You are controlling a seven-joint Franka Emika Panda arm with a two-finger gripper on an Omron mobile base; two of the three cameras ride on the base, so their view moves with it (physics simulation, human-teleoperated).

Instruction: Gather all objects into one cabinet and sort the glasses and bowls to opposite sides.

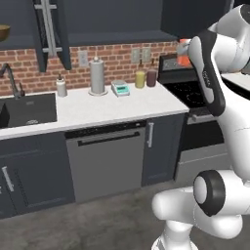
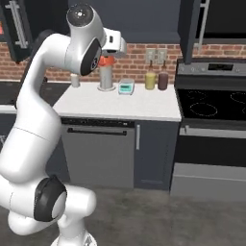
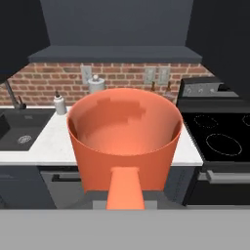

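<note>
salmon-orange cup (image 3: pixel 124 139), apparently gripped by end effector (image 3: pixel 125 193)

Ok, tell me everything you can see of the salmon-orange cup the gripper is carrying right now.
The small salmon-orange cup is a squat, smooth, matte mug with a handle, wider at the rim than at the base, looking like plastic or glazed ceramic. It is empty and upright, its open mouth facing up. The gripper is shut on its handle, holding it in the air well above the white countertop, in front of the brick backsplash. From the left base camera it peeks out behind the arm; nothing else touches it.
</note>
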